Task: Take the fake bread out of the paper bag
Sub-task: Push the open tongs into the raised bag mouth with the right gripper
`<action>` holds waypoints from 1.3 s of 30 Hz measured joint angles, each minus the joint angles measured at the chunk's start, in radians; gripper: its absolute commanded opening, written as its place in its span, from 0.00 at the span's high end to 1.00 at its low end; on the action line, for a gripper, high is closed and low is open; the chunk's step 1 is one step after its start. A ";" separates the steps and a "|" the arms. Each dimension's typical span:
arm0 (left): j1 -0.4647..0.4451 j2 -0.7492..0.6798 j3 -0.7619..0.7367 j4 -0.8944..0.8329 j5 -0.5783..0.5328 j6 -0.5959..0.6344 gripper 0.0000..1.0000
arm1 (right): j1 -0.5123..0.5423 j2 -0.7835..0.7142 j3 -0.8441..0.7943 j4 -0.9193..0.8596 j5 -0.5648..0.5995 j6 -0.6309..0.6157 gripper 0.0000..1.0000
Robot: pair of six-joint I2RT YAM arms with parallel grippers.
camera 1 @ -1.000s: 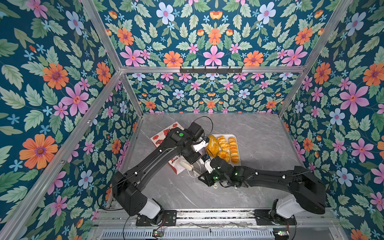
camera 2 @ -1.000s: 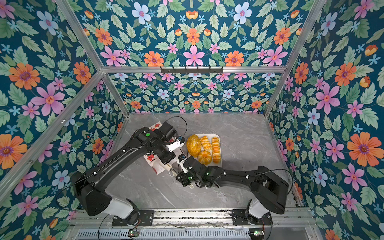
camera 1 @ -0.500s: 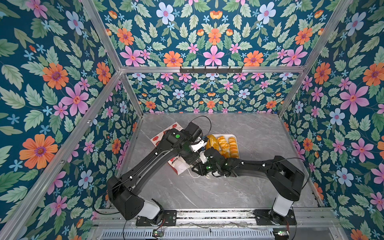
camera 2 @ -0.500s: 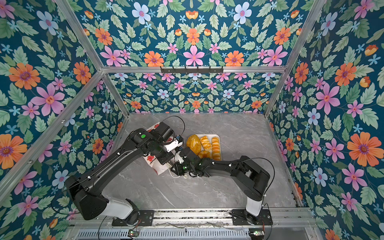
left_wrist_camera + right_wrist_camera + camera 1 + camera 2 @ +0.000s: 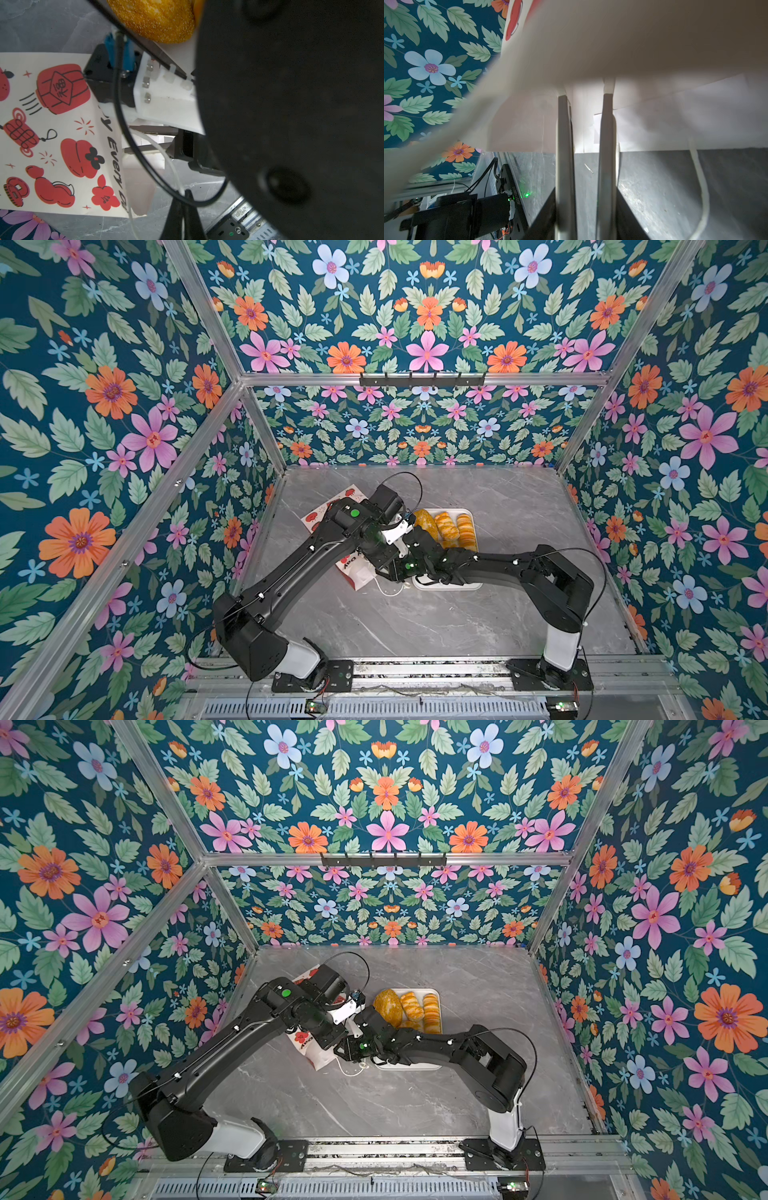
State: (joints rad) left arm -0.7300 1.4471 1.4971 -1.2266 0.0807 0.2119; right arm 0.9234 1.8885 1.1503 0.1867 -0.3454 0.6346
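Fingers [image 5: 563, 135] of the right gripper [image 5: 585, 96] stand narrowly apart at the mouth of the paper bag [image 5: 633, 52], with a slim empty gap between them.
Left gripper [image 5: 186, 194] is pinched shut on the bag's white cord handle [image 5: 173, 172]. In both top views the bag lies at centre frame under the left arm, just left of the white tray [image 5: 457, 585]. The fake bread [image 5: 411, 1006] rests there, partly hidden by the right arm.

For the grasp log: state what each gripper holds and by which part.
Left gripper: jaws shut beside the white cord handle of the paper bag; a pinch cannot be told. Right gripper: jaws apart inside the bag's mouth, holding nothing.
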 measured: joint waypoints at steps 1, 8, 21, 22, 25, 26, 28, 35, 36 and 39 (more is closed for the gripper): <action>0.000 -0.001 0.000 0.000 0.000 0.000 1.00 | -0.002 0.008 0.010 -0.005 -0.002 0.010 0.62; -0.001 -0.008 -0.002 0.000 0.000 -0.001 1.00 | -0.009 0.020 0.031 -0.021 0.002 0.042 0.61; 0.001 -0.015 -0.018 0.007 -0.002 -0.021 1.00 | -0.013 0.090 0.102 -0.068 0.010 0.073 0.59; 0.001 -0.013 -0.018 0.007 -0.004 -0.023 1.00 | -0.013 0.095 0.107 -0.068 0.010 0.077 0.59; 0.002 -0.013 -0.018 0.008 -0.008 -0.028 1.00 | -0.014 0.109 0.120 -0.068 0.009 0.089 0.58; 0.002 -0.013 -0.018 0.008 -0.011 -0.030 1.00 | -0.014 0.116 0.126 -0.068 0.008 0.091 0.58; 0.002 -0.013 -0.018 0.007 -0.017 -0.032 1.00 | -0.015 0.127 0.137 -0.067 0.005 0.094 0.58; 0.003 -0.013 -0.017 -0.003 -0.031 -0.051 1.00 | -0.017 0.168 0.174 -0.063 0.002 0.098 0.58; 0.003 -0.012 -0.017 -0.005 -0.032 -0.051 1.00 | -0.017 0.173 0.177 -0.062 0.001 0.098 0.58; 0.003 -0.011 -0.017 -0.005 -0.041 -0.054 1.00 | -0.017 0.187 0.194 -0.059 0.001 0.098 0.62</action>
State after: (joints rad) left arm -0.7269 1.4357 1.4799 -1.2312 0.0399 0.1581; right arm 0.9066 2.0754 1.3445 0.1276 -0.3447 0.7330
